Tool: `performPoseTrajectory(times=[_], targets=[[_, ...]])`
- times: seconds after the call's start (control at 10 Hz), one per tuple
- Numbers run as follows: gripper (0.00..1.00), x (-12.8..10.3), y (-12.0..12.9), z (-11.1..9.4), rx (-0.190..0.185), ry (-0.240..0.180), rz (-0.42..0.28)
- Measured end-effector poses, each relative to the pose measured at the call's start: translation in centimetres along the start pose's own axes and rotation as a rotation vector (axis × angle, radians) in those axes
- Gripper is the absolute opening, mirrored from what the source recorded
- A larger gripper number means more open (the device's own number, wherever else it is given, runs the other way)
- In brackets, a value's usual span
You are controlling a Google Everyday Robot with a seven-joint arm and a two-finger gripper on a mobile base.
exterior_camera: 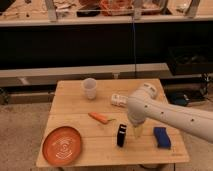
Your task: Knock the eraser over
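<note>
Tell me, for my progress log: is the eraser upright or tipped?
Upright: the eraser stands taller than wide; the gripper hangs close beside it.

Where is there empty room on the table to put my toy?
Bare wood lies left of the cup, behind the orange plate, and between that plate and the eraser. It is crowded at the right front, where the end effector hangs between eraser and blue block.

Robot lab: wooden table (pixel 70 107), cluttered bench (pixel 30 21) behind, jaws low over it.
</note>
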Motion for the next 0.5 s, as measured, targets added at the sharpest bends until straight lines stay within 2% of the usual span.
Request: performPoseTrajectory(times=[0.5], targets=[[0.80, -2.9, 0.1, 0.7, 0.001, -0.018, -0.047]])
